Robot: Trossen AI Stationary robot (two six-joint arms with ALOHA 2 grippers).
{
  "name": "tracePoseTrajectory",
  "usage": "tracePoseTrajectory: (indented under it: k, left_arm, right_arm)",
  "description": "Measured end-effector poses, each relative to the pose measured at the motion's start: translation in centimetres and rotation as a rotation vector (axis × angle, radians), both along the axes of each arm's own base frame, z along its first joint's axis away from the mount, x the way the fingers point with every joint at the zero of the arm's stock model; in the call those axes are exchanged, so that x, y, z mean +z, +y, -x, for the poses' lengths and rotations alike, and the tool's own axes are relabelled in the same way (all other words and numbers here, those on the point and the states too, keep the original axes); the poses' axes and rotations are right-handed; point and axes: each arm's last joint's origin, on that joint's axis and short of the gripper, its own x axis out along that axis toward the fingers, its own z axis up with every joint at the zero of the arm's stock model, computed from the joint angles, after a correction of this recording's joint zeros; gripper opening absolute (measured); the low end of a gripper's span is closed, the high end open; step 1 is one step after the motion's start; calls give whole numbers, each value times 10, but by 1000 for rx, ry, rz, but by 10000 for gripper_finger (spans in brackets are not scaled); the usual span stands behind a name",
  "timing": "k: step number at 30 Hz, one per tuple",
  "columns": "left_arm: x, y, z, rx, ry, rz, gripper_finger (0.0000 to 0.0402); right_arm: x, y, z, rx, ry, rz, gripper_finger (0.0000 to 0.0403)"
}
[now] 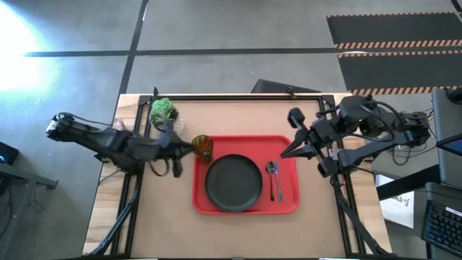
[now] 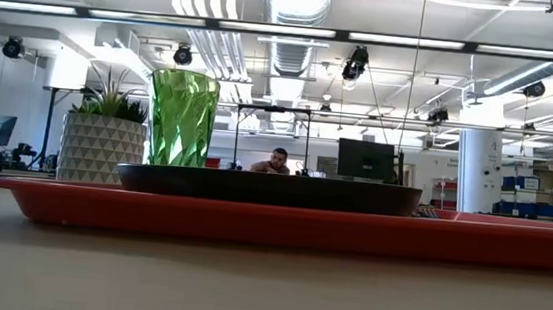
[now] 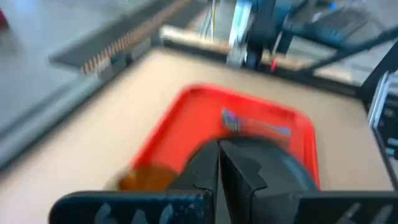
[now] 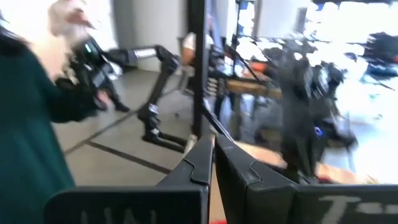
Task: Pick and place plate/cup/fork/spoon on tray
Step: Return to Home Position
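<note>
The red tray (image 1: 289, 204) lies mid-table. On it rest the dark plate (image 1: 232, 182), the green cup (image 1: 203, 146) standing upright at the far left corner, and the spoon (image 1: 271, 172) and fork (image 1: 280, 189) side by side on the right part. The low view shows the cup (image 2: 182, 117), the plate (image 2: 269, 187) and the tray (image 2: 291, 224). My left gripper (image 1: 188, 149) is shut and empty, just left of the cup; its wrist view shows the shut fingers (image 3: 219, 158). My right gripper (image 1: 284, 153) is shut and empty over the tray's far right corner (image 4: 213, 152).
A white pot with a green plant (image 1: 163, 111) stands at the table's far left, behind my left arm. Black frame rails run along the table's far, left and right edges. A person (image 4: 31, 124) shows in the room beyond. Bare tabletop lies in front of the tray.
</note>
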Motion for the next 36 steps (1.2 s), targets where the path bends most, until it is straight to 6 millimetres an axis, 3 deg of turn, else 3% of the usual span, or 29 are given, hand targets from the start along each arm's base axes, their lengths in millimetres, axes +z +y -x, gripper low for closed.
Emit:
tracePoseTrajectory:
  k: [5,13,27,36]
  left_arm:
    - [32,10,28,-10,-123,-63,0]
    - [45,20,60,0,-232,-68,0]
    - [52,23,66,-23,-232,-276,0]
    - [55,27,78,-36,-245,-353,0]
  right_arm:
    - [1,-4,10,-102,19,0,9]
    - [6,-7,22,-154,-26,51,9]
    - [-10,-7,18,-160,108,130,9]
    - [-9,-9,33,-154,112,158,9]
